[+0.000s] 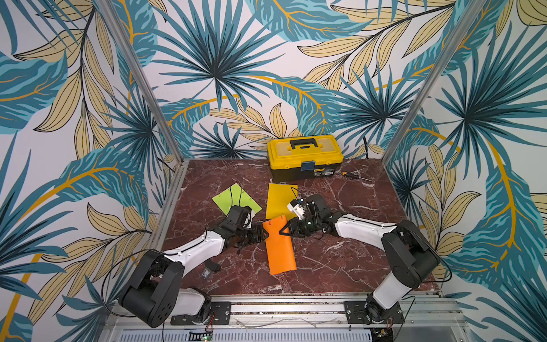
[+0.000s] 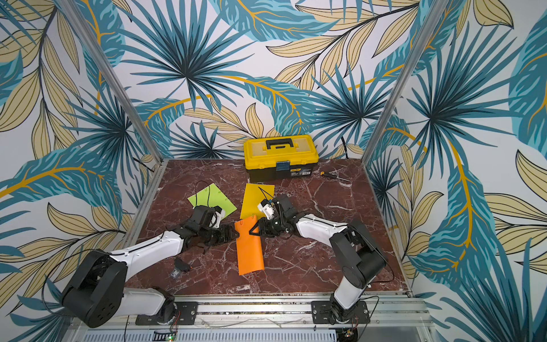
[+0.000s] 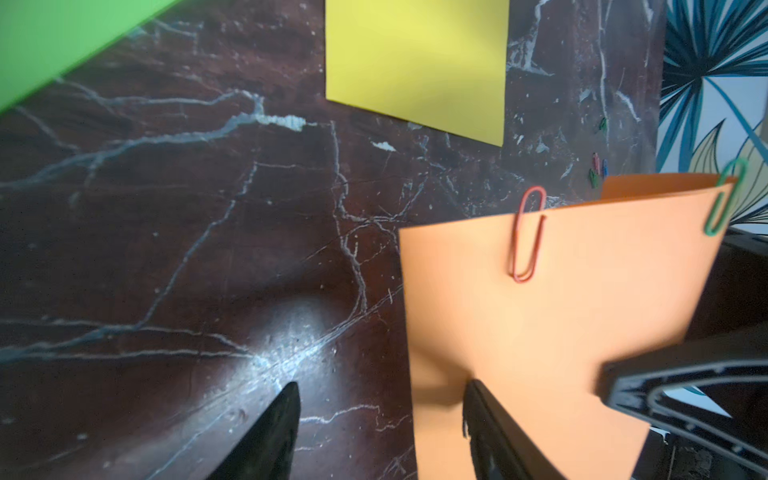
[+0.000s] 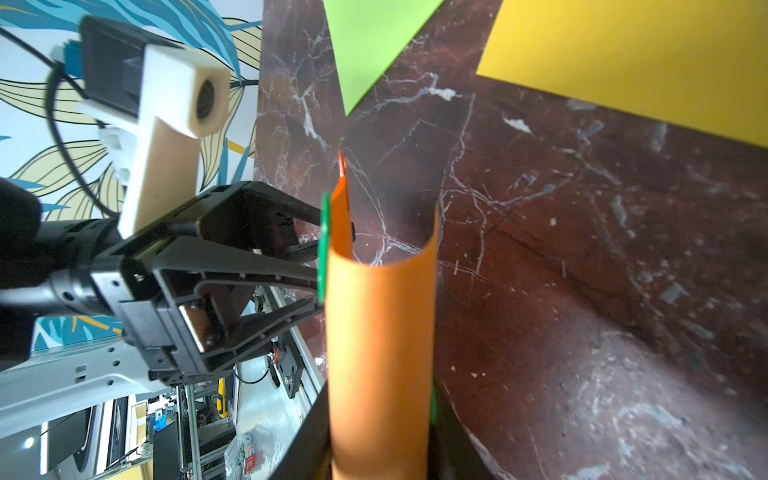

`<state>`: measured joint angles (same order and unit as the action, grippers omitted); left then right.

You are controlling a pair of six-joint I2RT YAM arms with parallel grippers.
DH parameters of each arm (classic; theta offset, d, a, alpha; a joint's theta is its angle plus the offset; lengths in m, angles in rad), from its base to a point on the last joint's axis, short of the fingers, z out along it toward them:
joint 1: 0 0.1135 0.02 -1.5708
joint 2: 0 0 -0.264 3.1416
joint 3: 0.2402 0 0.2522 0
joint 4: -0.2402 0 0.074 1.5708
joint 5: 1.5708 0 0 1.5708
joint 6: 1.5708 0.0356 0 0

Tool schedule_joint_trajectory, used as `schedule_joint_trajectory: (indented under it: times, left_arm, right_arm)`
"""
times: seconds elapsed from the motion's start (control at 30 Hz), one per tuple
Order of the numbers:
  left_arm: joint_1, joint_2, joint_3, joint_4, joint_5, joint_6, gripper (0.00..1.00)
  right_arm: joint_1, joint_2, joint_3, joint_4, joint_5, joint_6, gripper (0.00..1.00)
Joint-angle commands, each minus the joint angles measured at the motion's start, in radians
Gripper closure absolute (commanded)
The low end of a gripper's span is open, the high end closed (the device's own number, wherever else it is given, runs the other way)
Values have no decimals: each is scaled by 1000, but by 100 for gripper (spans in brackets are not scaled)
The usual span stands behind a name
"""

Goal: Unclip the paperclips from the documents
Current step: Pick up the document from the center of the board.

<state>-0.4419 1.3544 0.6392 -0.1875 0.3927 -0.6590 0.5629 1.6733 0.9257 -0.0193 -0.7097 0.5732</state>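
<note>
The orange document (image 1: pixel 279 251) lies mid-table, its far end lifted and curled. My right gripper (image 1: pixel 283 231) is shut on that curled end (image 4: pixel 378 332), with a finger on each side. A red paperclip (image 3: pixel 528 237) and a green paperclip (image 3: pixel 725 203) sit on the sheet's top edge. My left gripper (image 3: pixel 382 415) is open at the sheet's left edge (image 2: pixel 236 234); one fingertip (image 3: pixel 486 428) overlaps the paper and nothing is between its fingers. The lime green document (image 1: pixel 233 197) and yellow document (image 1: pixel 279 198) lie flat farther back. Several loose paperclips (image 3: pixel 596 166) lie on the marble.
A yellow-and-black toolbox (image 1: pixel 305 157) stands at the back wall, with a screwdriver (image 1: pixel 350 174) to its right. A small black object (image 1: pixel 213 266) lies on the marble beside my left forearm. Metal frame posts and patterned walls enclose the table.
</note>
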Motion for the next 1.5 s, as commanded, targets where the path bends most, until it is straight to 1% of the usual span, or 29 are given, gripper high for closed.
schedule_joint_trajectory:
  times: [0.0,0.17,0.4,0.63,1.0,1.17,1.47]
  left_arm:
    - [9,-36,-17,85,40,18,34]
    - [22,-54,-42,160,102,5,31]
    - [35,-31,-62,262,212,-27,31]
    - [40,-13,-62,353,273,-75,32]
    - [55,-44,-62,370,292,-106,47]
    - [55,-40,-62,370,299,-104,61]
    - [55,-29,-58,369,311,-96,80]
  right_arm:
    - [-12,-32,-33,28,-44,19,67]
    - [-25,-43,-50,79,-72,50,67]
    - [-31,-44,-64,178,-115,107,67]
    - [-31,-34,-63,215,-127,122,67]
    - [-30,-17,-54,159,-94,83,67]
    - [-30,-12,-33,121,-90,61,67]
    - [-30,-9,-11,62,-80,29,67]
